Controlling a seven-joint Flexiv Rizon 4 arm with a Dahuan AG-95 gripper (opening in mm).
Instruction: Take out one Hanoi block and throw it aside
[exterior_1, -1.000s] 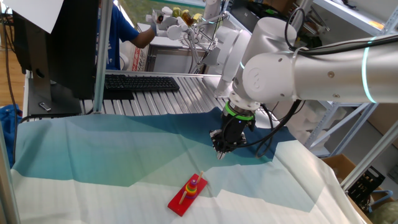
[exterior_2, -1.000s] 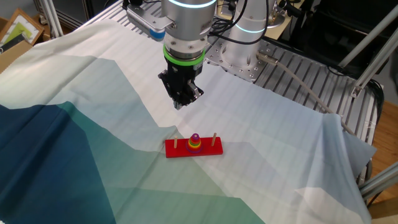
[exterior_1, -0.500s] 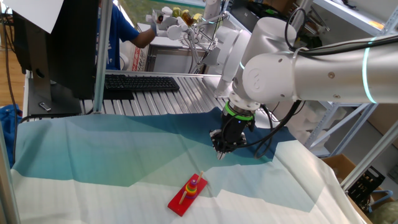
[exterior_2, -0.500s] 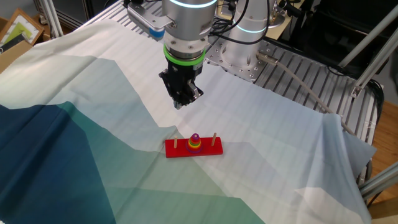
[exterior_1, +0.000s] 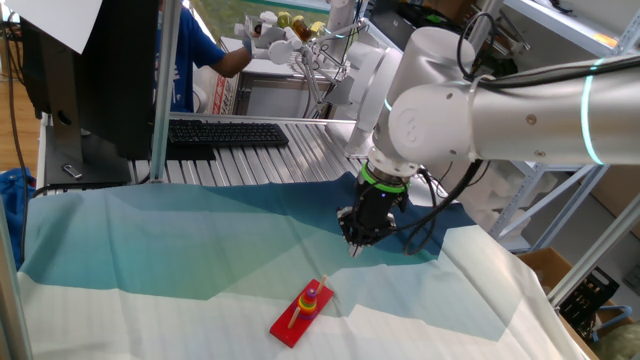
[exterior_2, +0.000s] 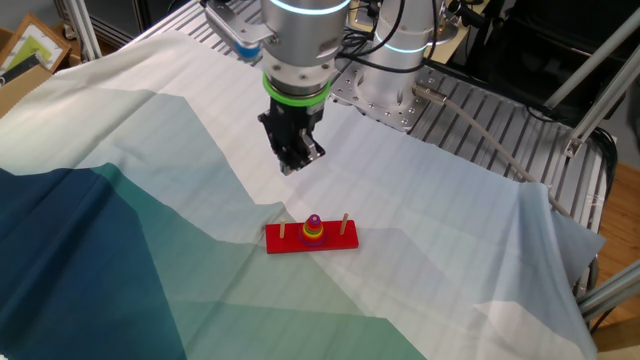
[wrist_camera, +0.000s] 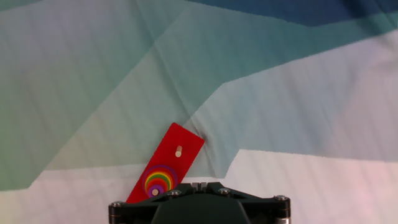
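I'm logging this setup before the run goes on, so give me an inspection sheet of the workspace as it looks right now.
Surface: table draped in a creased cloth with blue, teal and white patches.
Job's things: Hanoi block tops the ring stack on the middle peg of the red base; the two outer pegs are bare.
Clutter: nothing seen on the cloth.
Gripper: gripper hangs above the cloth, apart from the base, holding nothing; it is shut.
Cables: black cables hang by the arm's wrist.
Surroundings: keyboard and a monitor behind the table; a person in blue farther back.
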